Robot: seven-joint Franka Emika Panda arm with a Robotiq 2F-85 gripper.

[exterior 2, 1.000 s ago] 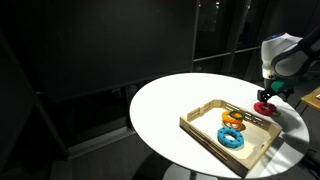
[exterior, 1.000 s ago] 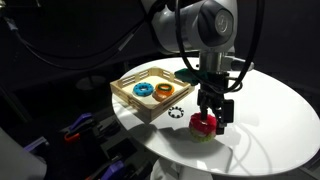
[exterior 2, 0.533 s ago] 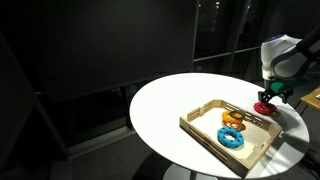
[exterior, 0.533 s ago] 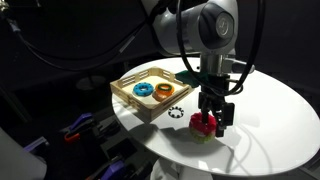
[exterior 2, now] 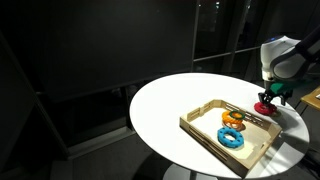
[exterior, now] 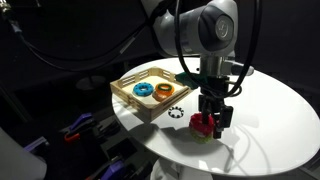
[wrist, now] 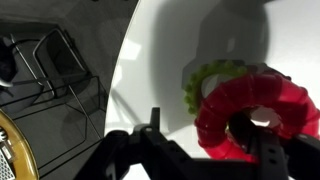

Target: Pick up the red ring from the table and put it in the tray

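Note:
The red ring is between the fingers of my gripper, low over the white table, to the right of the tray. In the wrist view one finger sits in the hole of the red ring and my gripper is closing on the ring's band. The other exterior view also shows the gripper with the red ring just past the tray's far corner. The light-wood tray holds a blue ring and an orange ring.
A thin green toothed ring lies on the table right under the red ring. A small dark toothed ring lies between the tray and the gripper. The table edge is close in front of the gripper.

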